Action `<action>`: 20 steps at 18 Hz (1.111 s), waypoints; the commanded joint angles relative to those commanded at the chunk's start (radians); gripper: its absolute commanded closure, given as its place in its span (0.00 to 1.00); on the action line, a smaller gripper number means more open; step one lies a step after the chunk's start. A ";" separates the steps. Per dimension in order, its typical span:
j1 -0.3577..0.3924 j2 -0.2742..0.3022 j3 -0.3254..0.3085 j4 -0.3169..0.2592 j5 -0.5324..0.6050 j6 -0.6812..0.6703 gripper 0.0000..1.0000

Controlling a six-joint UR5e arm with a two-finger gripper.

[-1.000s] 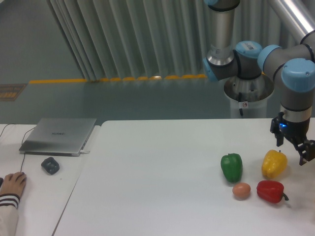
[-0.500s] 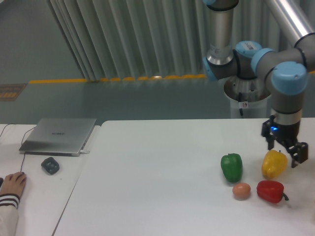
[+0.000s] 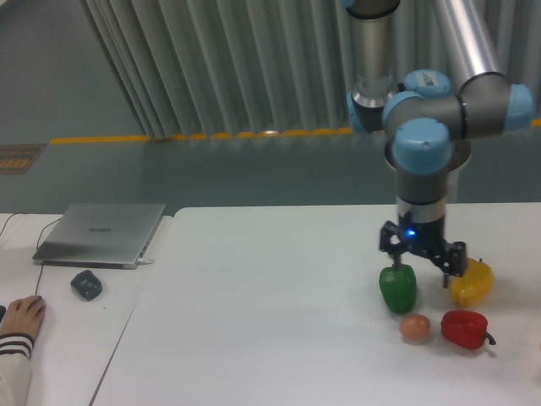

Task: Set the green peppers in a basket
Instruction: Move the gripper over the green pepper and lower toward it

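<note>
The green pepper (image 3: 398,290) stands upright on the white table (image 3: 254,321), right of centre. My gripper (image 3: 420,260) hangs open well above and slightly right of its top, one finger over the pepper's left shoulder and the other near the yellow pepper. Nothing is held between the fingers. No basket shows in this view.
A yellow pepper (image 3: 472,284) sits right of the green one, a red pepper (image 3: 465,329) in front of it, and an egg-like orange ball (image 3: 414,327) just below the green pepper. A laptop (image 3: 101,233), mouse (image 3: 86,284) and a person's hand (image 3: 21,317) are at the left.
The gripper has swung left from beside the yellow pepper at the table's right edge to a spot over the green pepper. The peppers have not moved.
</note>
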 joint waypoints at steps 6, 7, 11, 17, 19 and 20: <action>-0.041 -0.005 -0.041 0.002 0.075 -0.084 0.00; -0.043 -0.006 -0.046 0.002 0.095 -0.085 0.00; -0.049 -0.031 -0.048 0.003 0.118 -0.082 0.00; -0.049 -0.046 -0.048 0.005 0.117 -0.073 0.00; -0.048 -0.054 -0.046 0.005 0.117 -0.071 0.00; -0.046 -0.054 -0.046 0.005 0.117 -0.070 0.00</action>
